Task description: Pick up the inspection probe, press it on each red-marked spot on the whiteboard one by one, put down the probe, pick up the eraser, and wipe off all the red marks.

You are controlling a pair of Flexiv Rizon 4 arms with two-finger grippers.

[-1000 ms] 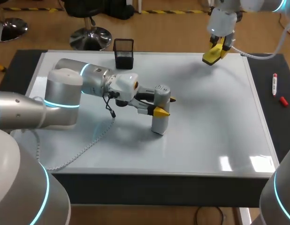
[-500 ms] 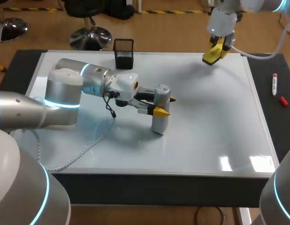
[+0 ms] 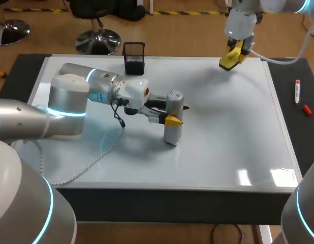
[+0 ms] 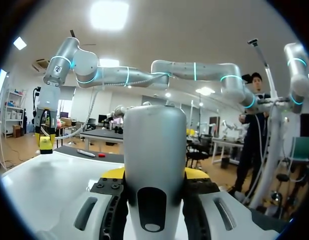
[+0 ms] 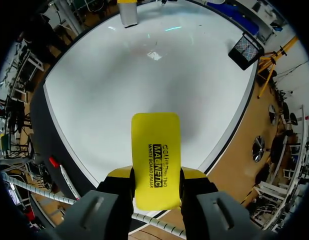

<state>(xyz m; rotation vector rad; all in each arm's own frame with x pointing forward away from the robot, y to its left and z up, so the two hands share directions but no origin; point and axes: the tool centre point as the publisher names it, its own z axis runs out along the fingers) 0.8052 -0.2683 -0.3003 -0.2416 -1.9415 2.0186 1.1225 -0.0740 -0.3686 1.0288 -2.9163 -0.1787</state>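
Grey probe (image 3: 170, 133) stands upright mid-whiteboard (image 3: 233, 137); your left gripper (image 3: 177, 114) has its fingers clamped on its sides. Farther back, your right gripper (image 3: 232, 57) pinches the yellow eraser (image 3: 227, 63), held above the board's far right corner. Black mesh cup (image 3: 134, 57) sits at the far edge.

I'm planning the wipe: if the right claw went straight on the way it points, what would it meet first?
Likely bare whiteboard. The right claw, shut on the eraser, points down at the board near its far right corner, so the eraser's end would touch first; its exact height is unclear.
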